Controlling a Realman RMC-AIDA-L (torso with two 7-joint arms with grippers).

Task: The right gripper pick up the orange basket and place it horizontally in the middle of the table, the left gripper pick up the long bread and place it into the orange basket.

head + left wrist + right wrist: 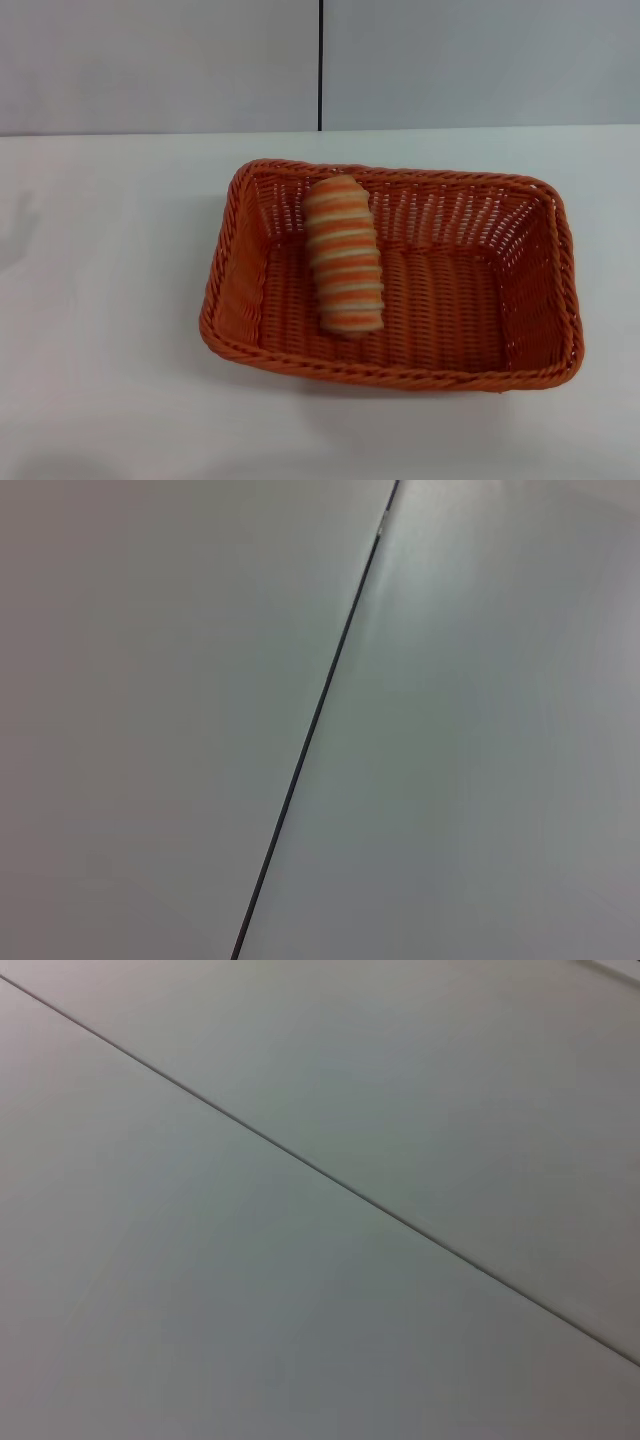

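The orange basket lies with its long side across the middle of the white table in the head view. Inside it, toward its left half, rests the long bread, orange and cream striped, its far end leaning against the basket's back wall. Neither gripper shows in any view. Both wrist views show only a plain grey surface crossed by a thin dark seam.
A grey wall with a vertical dark seam rises behind the table's far edge. White tabletop extends on all sides of the basket.
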